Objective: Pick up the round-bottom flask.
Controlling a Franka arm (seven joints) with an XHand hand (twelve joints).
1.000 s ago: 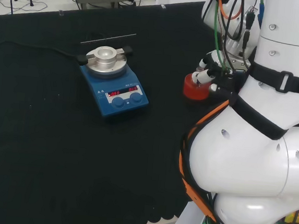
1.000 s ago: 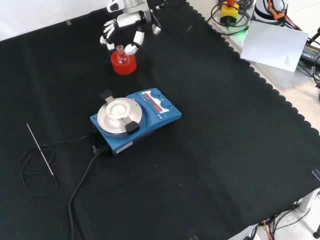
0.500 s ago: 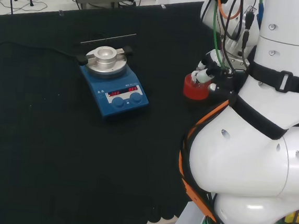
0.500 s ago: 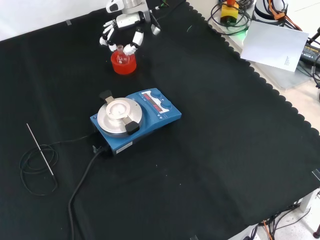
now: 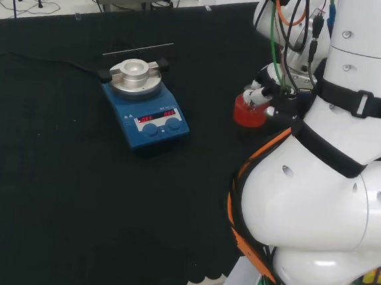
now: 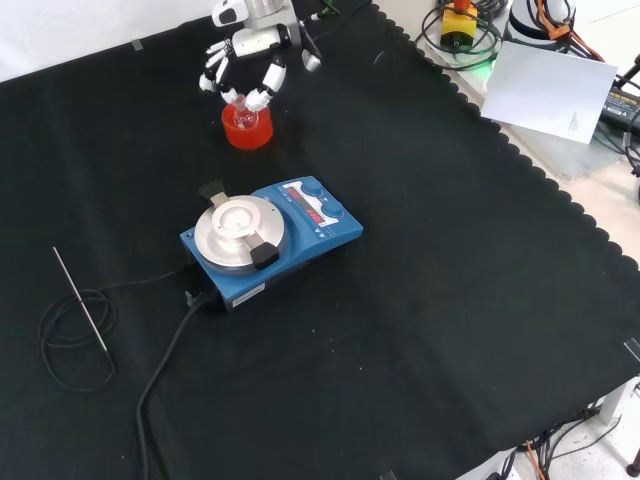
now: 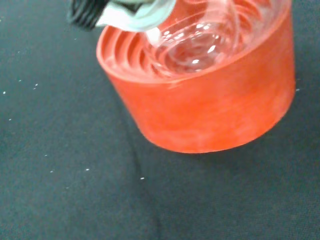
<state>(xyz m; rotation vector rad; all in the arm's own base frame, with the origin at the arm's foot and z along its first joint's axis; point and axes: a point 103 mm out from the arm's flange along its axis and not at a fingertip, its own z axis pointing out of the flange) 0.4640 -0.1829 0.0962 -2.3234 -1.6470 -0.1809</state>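
Closing round the neck of the round-bottom flask (image 6: 240, 103), the robot hand (image 6: 246, 62) stood at the far side of the table (image 6: 450, 250) in the front view.

From left to right in that view, a thin metal rod (image 6: 80, 298) lay by a coil of black cable (image 6: 70, 345) at the near left; a blue hotplate stirrer (image 6: 270, 238) with a round metal top sat mid-table; beyond it, the clear flask rested in its red ribbed ring stand (image 6: 246, 127), the fingers (image 6: 265, 85) curled on either side of the neck. In the wrist view the flask's glass bulb (image 7: 192, 45) sat in the stand's ribbed hollow (image 7: 210, 100), a fingertip (image 7: 135, 12) just above the rim.
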